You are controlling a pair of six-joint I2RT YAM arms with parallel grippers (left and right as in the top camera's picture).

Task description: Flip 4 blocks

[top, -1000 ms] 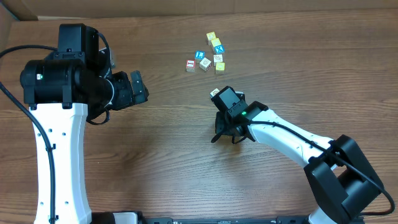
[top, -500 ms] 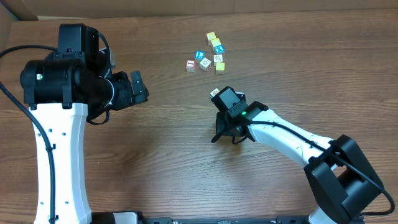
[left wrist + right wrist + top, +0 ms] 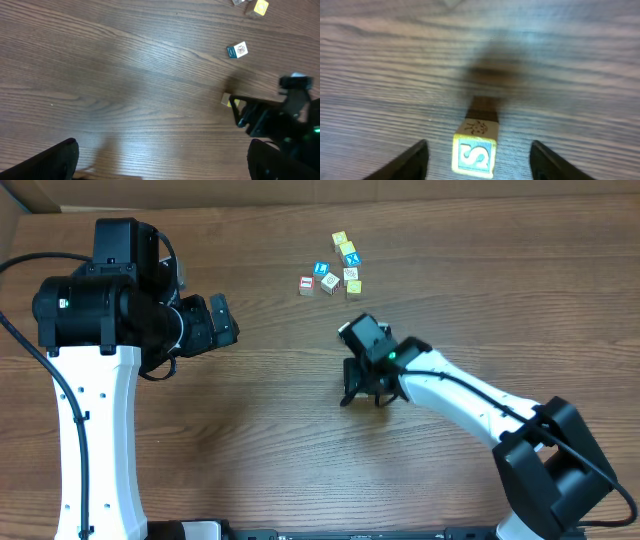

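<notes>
In the right wrist view a small wooden block (image 3: 475, 151) stands on the table, a blue face with a white S towards the camera and a drawing on its top. My right gripper (image 3: 481, 164) is open around it, with a gap on each side. From overhead that gripper (image 3: 361, 399) points down at mid-table and the block under it is hidden. Most other blocks lie in a cluster (image 3: 334, 268) at the back: a blue one (image 3: 321, 268), a reddish one (image 3: 306, 284) and pale ones (image 3: 351, 275). My left gripper (image 3: 228, 323) hangs open, far to the left.
The left wrist view shows the left gripper (image 3: 162, 162) over bare wood. It also shows the right gripper's fingers (image 3: 242, 112) beside the small block (image 3: 226, 99), with a teal-sided block (image 3: 237, 50) further off. A blue cube marked X (image 3: 351, 259) sits in the cluster.
My right gripper has opened and let go of the block, which now stands free on the table. Its wrist shifted slightly. The left arm has not moved.
</notes>
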